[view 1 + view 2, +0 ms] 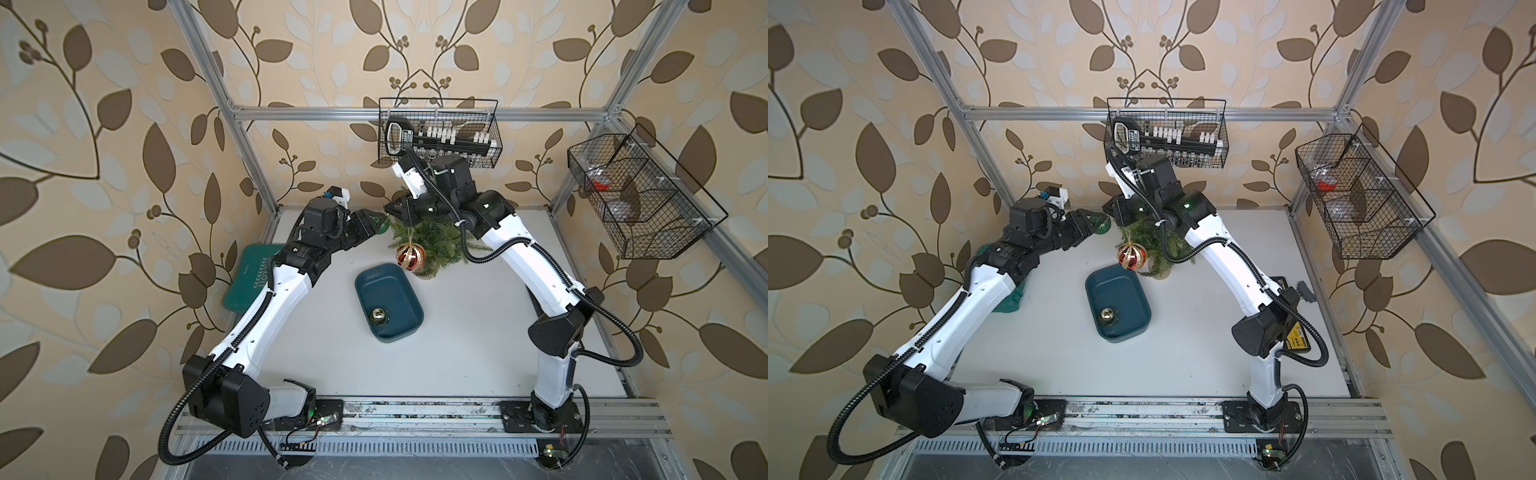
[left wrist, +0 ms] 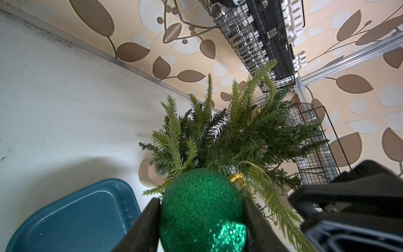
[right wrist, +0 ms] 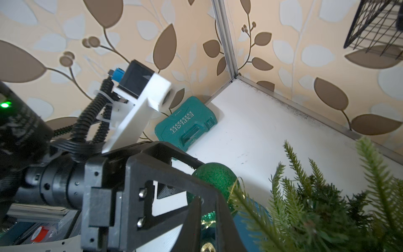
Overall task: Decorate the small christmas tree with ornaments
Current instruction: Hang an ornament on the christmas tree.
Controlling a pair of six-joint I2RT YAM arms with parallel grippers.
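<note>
Left gripper (image 2: 201,201) clamped on green bauble (image 2: 200,216), held up just beside the tree (image 1: 440,243) at back of table (image 1: 457,353), its gold loop among the branch tips. Right gripper (image 1: 392,206) at tree top near the bauble's cap, its jaws nearly shut. Right arm hides the treetop in both top views. Red bauble (image 1: 410,254) hangs on tree, gold bauble (image 1: 379,314) sits in blue tray (image 1: 365,291), green case (image 1: 245,274) under left arm

Bare table (image 1: 457,353) in front, blue tray (image 1: 388,293) mid-table, small christmas tree (image 1: 440,245) behind, teal case (image 1: 249,278) left
</note>
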